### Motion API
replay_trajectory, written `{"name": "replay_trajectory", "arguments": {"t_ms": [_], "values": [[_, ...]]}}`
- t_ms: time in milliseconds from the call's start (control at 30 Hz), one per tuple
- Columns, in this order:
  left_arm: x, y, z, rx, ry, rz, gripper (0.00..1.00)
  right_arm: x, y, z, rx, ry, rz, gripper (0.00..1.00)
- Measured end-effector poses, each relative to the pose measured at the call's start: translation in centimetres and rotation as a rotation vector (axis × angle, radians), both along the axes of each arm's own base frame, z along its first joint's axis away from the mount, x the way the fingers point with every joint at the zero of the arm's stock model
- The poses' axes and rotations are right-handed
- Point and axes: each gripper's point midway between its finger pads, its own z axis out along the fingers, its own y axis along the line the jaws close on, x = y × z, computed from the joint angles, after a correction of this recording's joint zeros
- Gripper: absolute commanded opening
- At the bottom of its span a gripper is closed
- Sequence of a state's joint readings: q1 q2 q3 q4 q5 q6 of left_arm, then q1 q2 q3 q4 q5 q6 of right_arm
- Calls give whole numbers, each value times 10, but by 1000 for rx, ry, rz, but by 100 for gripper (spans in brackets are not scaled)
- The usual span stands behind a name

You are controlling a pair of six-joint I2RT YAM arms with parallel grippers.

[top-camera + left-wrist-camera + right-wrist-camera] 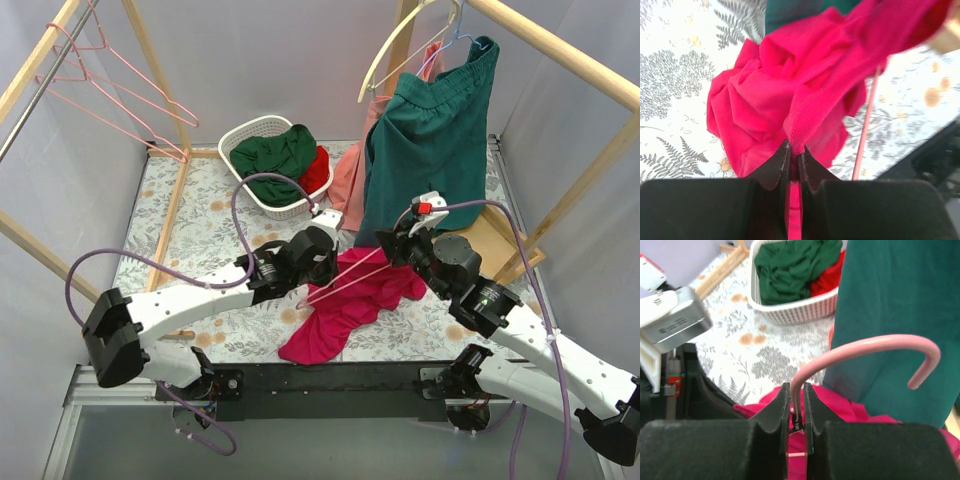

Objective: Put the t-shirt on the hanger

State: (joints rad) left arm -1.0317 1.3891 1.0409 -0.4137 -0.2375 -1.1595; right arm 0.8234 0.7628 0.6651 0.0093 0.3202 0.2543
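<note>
The magenta t-shirt [345,298] lies bunched on the table between the two arms. My left gripper [334,271] is shut on a ribbed hem of the t-shirt [805,95], which stretches up and away from the jaws. My right gripper [392,247] is shut on the neck of the pink wire hanger [860,347], just below its hook. The hanger's thin wires [345,278] run across the shirt toward my left gripper, and one wire [865,130] shows beside the cloth in the left wrist view.
A dark green garment [432,140] hangs on a blue hanger [405,45] at the back right, close behind my right gripper. A white basket [248,140] holds green and red cloth. Spare pink hangers [110,85] hang on the wooden rack at the back left.
</note>
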Motion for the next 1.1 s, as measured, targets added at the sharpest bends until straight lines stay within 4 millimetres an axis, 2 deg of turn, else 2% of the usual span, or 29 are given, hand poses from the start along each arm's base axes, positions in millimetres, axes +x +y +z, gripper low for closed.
{"name": "replay_trajectory", "arguments": {"t_ms": [167, 333, 467, 733, 967, 1100], "values": [[-4, 15, 42, -105, -45, 2, 0, 11, -5, 47, 9, -64, -74, 1], [-16, 35, 63, -182, -66, -6, 0, 25, -21, 71, -28, -101, -188, 1], [-28, 41, 60, -209, -51, -34, 0, 33, -30, 73, -74, -109, -258, 1], [-45, 39, 58, -242, -16, -109, 0, 46, -47, 59, -173, -86, -389, 1], [-63, 32, 51, -255, 34, -210, 0, 56, -54, 81, -155, -98, -484, 1], [-74, 27, 47, -266, 71, -271, 0, 64, -53, 85, -146, -91, -529, 1]]}}
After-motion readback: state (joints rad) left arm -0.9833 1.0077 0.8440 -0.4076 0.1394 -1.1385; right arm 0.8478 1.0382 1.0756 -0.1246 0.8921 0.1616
